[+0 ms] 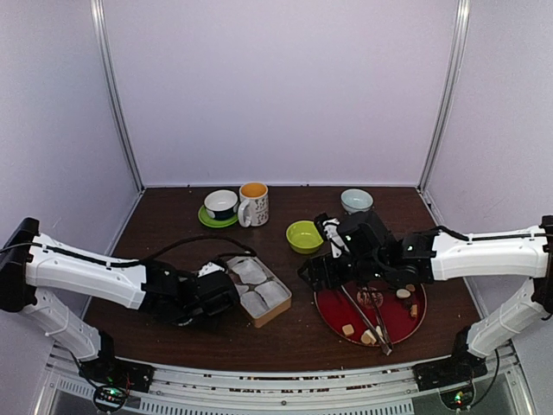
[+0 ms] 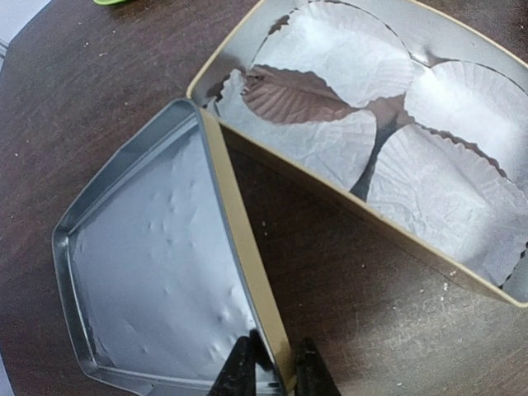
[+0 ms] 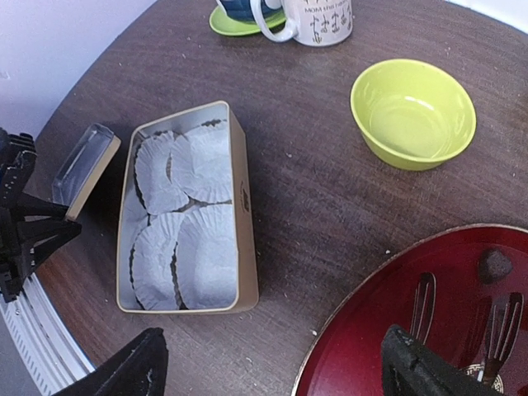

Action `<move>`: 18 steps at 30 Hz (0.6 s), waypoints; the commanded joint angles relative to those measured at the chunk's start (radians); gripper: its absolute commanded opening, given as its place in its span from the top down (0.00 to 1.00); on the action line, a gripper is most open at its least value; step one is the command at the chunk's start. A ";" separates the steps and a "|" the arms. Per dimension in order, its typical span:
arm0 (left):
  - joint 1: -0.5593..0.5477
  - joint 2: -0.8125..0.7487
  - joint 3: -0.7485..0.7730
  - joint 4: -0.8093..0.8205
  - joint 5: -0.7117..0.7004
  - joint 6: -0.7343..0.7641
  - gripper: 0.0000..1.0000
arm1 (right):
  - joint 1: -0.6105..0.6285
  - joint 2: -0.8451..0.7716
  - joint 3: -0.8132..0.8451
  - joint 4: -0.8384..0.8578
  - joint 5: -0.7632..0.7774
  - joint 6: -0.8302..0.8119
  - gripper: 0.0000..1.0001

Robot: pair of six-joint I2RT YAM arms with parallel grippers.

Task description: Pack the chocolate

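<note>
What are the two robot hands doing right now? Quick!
Left gripper: closed on the rim of the tin lid.
Right gripper: open, holding nothing.

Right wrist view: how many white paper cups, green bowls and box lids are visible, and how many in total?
White paper cups: 4
Green bowls: 1
Box lids: 1
Total: 6

Shiny dented metal lid (image 2: 157, 272), pleated paper cups (image 2: 346, 49), matt wood-grain table (image 2: 355, 305), glossy red tray (image 3: 371, 330)
</note>
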 commanded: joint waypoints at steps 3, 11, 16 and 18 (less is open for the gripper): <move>-0.002 0.069 -0.013 0.145 0.125 -0.046 0.85 | 0.004 0.090 0.065 -0.053 -0.036 0.024 0.11; -0.002 0.111 -0.008 0.168 0.141 -0.038 0.83 | 0.026 0.220 0.146 -0.059 -0.040 0.056 0.20; -0.002 0.072 -0.007 0.166 0.135 -0.031 0.76 | 0.035 0.297 0.209 -0.076 -0.027 0.050 0.32; -0.001 0.034 -0.014 0.172 0.129 -0.031 0.70 | 0.040 0.327 0.238 -0.086 -0.021 0.045 0.37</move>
